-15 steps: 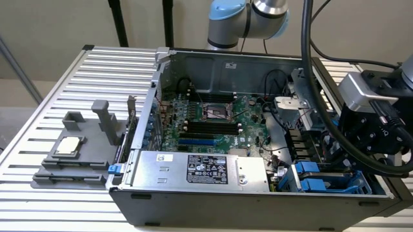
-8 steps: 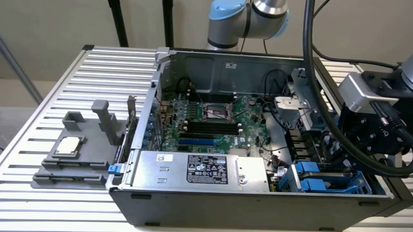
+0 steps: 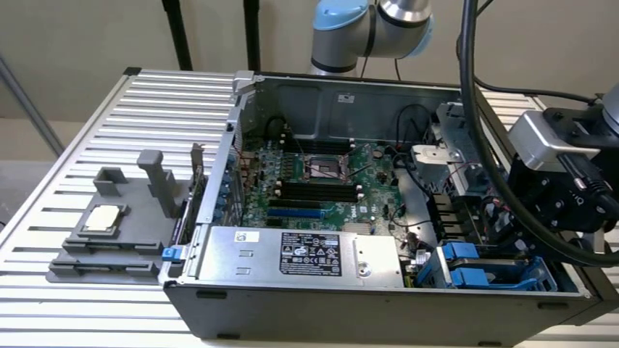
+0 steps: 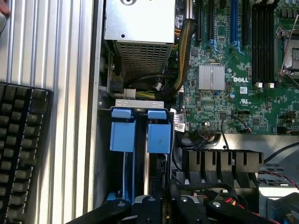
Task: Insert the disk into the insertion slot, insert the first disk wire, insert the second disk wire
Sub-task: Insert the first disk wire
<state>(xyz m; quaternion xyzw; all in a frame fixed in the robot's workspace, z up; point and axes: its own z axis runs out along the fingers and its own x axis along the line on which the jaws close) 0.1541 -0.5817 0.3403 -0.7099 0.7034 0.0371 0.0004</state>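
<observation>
Gripper (image 4: 156,205): fingers closed together, nothing visibly held, positioned over the insertion slot (image 4: 140,101) in the open computer case (image 3: 387,308). Disk in blue carrier (image 4: 159,136) sits inside the slot, just beside a second blue carrier (image 4: 122,135)

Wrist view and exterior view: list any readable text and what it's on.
"DELL": white print on the green motherboard, wrist view.
Black label on the silver power-supply box, exterior view: print too small to read.
White sticker near the motherboard's edge, wrist view: cannot be read.
</observation>
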